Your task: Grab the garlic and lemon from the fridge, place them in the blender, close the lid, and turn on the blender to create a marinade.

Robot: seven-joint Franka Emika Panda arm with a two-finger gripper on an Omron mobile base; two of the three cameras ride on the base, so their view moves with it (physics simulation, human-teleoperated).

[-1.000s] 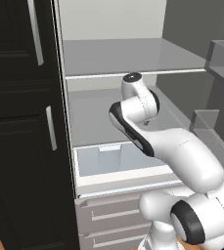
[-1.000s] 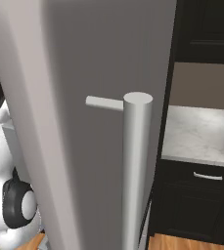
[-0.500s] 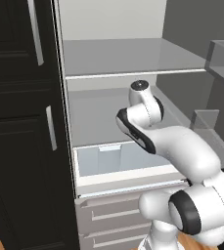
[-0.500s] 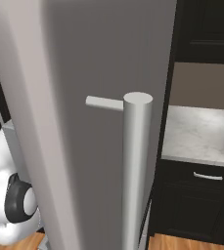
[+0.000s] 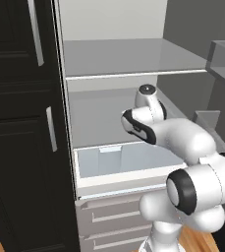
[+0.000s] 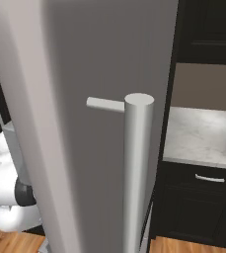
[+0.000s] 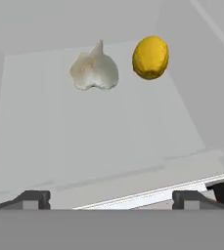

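Note:
In the hand view the off-white garlic (image 7: 94, 71) and the yellow lemon (image 7: 150, 57) lie side by side on a pale grey fridge shelf (image 7: 84, 141), the lemon to the garlic's right. My gripper (image 7: 111, 197) is open, its two dark fingertips (image 7: 34, 198) wide apart at the bottom, well short of both. The fridge (image 5: 124, 64) stands open in the left base view, and the white arm (image 5: 158, 129) reaches into its lower shelf space above the crisper drawer (image 5: 126, 160). The blender and the lid are out of view.
Black handled cabinets (image 5: 20, 123) stand left of the fridge. The open fridge door (image 6: 94, 123) with its long grey handle (image 6: 136, 168) blocks the right base view; beyond it lies a marble counter (image 6: 203, 136) over dark drawers. Grey lower drawers (image 5: 111, 216) sit under the crisper.
The arm has swung to the right and reached deeper into the fridge's lower shelf space.

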